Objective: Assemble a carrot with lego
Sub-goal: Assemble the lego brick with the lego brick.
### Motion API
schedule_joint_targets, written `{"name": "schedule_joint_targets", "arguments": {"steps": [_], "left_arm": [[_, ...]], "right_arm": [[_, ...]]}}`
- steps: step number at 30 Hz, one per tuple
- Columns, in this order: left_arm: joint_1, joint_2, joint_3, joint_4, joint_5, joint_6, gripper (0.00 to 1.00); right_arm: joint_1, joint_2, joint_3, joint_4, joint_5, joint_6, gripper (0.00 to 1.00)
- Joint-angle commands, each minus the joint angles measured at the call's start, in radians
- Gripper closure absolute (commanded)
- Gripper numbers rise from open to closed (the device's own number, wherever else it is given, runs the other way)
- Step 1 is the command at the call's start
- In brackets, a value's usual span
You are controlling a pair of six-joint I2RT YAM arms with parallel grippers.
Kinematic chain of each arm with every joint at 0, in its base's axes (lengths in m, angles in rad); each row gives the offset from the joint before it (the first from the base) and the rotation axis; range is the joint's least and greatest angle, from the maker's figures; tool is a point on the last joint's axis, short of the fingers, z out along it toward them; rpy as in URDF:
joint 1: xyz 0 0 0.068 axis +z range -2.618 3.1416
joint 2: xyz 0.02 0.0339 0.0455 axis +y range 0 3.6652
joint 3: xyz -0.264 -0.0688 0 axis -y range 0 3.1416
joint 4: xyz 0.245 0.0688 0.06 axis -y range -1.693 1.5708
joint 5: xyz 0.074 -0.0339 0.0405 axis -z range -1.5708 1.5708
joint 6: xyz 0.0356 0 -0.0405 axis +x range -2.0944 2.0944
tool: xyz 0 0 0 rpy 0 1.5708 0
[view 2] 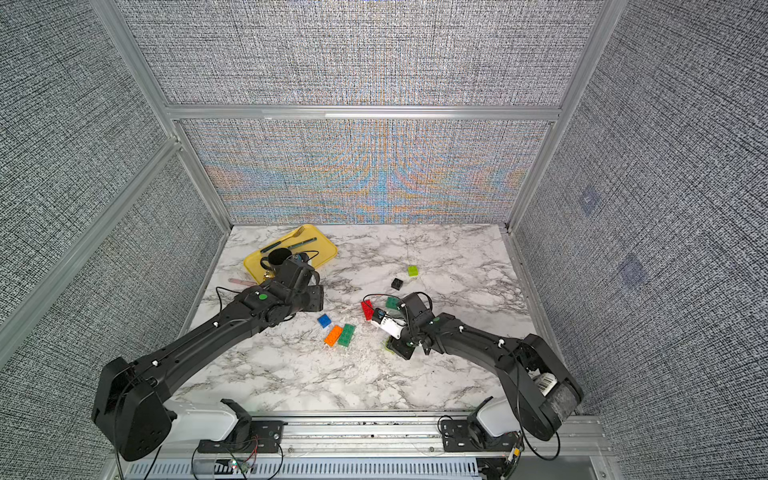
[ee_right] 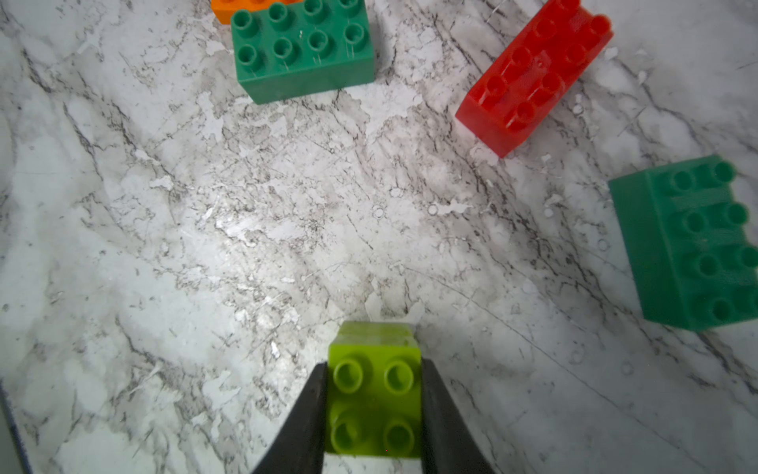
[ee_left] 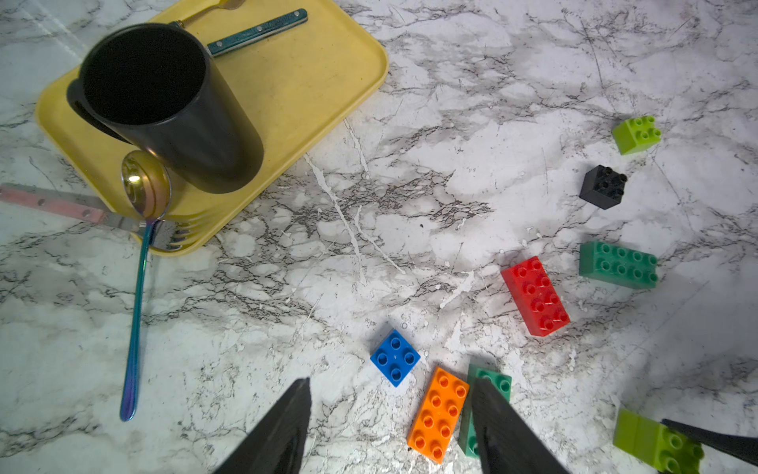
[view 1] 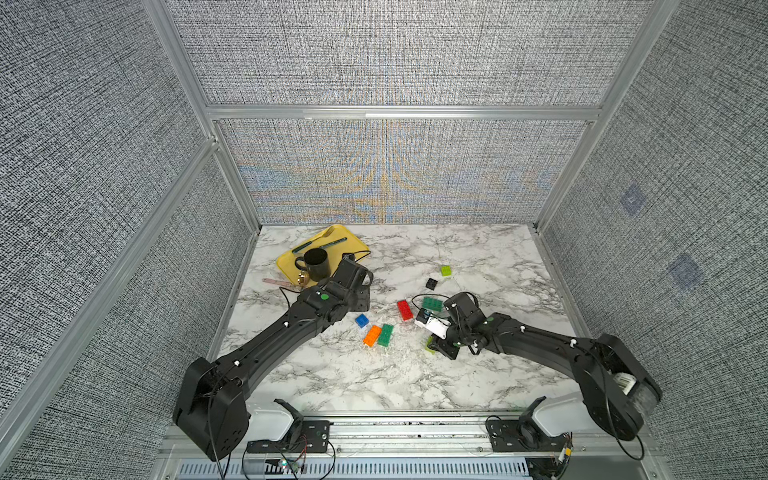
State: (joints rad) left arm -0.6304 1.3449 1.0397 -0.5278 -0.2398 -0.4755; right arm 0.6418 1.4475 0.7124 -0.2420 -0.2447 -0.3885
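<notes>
My right gripper (ee_right: pixel 374 365) is shut on a lime brick (ee_right: pixel 375 406), studs facing the camera, low over the marble; both top views show it at the arm's tip (view 1: pixel 430 345). My left gripper (ee_left: pixel 391 383) hangs open and empty above the loose lego. Just ahead of its fingertips lie a blue square brick (ee_left: pixel 395 358), an orange oblong (ee_left: pixel 439 414) and a dark green oblong (ee_left: pixel 498 379) partly behind one finger. Farther off lie a red brick (view 1: pixel 404 310), another dark green brick (view 1: pixel 433 304), a black square (view 1: pixel 432 284) and a lime square (view 1: pixel 446 271). No carrot is in view.
A yellow tray (view 1: pixel 353 245) at the back left holds a black mug (view 1: pixel 316 264) and a teal-handled knife (ee_left: pixel 258 33). A spoon (ee_left: pixel 135 312) leans off its edge, and a pink-handled fork (ee_left: pixel 49 203) pokes under it. Mesh walls enclose three sides.
</notes>
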Motion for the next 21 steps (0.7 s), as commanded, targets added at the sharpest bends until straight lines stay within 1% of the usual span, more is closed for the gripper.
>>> {"name": "schedule_joint_targets", "arguments": {"steps": [1,6,10,14,17,21], "left_arm": [[0.002,0.002,0.001,0.011,0.002,0.006,0.34],[0.002,0.001,0.005,0.014,0.004,0.008,0.34],[0.002,0.004,0.008,0.015,0.002,0.010,0.34],[0.001,0.006,0.009,0.014,-0.008,0.012,0.34],[0.001,-0.001,0.007,0.010,-0.023,0.014,0.34],[0.001,-0.019,0.006,-0.008,-0.047,0.018,0.34]], "right_arm": [[0.002,0.027,-0.009,-0.075,0.042,0.013,0.74],[0.005,0.047,-0.027,-0.092,0.076,0.013,0.75],[0.006,0.057,-0.026,-0.102,0.069,-0.002,0.75],[0.005,0.118,-0.017,-0.117,0.078,-0.019,0.74],[0.013,0.156,0.024,-0.108,0.046,-0.025,0.74],[0.050,0.133,0.081,-0.050,-0.031,-0.122,0.74]]}}
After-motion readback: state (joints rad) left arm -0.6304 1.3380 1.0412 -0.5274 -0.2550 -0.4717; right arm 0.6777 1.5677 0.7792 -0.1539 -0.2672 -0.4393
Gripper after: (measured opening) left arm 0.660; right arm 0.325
